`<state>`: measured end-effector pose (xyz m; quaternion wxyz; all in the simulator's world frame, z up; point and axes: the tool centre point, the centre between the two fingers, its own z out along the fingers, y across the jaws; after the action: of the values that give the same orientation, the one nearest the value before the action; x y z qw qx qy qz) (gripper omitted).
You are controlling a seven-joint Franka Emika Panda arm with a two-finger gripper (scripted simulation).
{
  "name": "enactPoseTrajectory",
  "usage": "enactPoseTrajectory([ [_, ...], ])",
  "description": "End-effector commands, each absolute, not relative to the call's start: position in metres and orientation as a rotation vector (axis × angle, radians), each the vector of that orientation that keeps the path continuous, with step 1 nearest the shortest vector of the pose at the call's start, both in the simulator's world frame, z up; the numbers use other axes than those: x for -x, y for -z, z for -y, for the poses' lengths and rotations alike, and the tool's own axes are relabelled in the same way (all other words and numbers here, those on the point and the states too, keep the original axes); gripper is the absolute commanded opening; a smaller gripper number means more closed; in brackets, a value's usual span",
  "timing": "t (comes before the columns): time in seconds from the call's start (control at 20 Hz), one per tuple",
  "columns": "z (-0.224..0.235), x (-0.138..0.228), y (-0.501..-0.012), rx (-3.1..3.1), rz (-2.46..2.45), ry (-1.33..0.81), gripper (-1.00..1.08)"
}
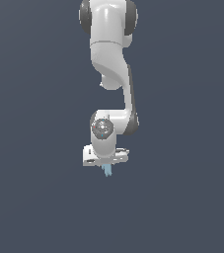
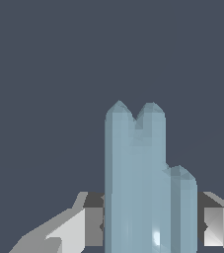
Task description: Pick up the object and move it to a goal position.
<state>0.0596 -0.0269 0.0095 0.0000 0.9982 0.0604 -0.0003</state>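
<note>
Against a flat dark slate backdrop, the white arm (image 1: 111, 69) hangs down from twelve o'clock in the exterior view, its wrist ending just below centre. Under it sits the white gripper (image 1: 106, 165), whose fingers (image 2: 79, 228) are drawn in against the sides of the object (image 1: 107, 170), a pale blue jagged sliver that pokes out toward six o'clock beneath the hand. From the wrist view, the object fills the gap between both fingers.
</note>
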Motion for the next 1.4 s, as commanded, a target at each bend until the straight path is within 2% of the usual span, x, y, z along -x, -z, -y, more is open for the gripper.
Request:
enactPoseTrajectory([
  [0.0, 0.027, -0.06, -0.009, -3.136, -0.191, 0.0, -1.0],
  [0.3, 0.025, -0.06, -0.01, -3.136, -0.191, 0.0, -1.0],
  [0.55, 0.005, -0.065, -0.019, -3.136, -0.191, 0.0, -1.0],
  [1.35, -0.13, -0.1, -0.077, -3.136, -0.191, 0.0, -1.0],
])
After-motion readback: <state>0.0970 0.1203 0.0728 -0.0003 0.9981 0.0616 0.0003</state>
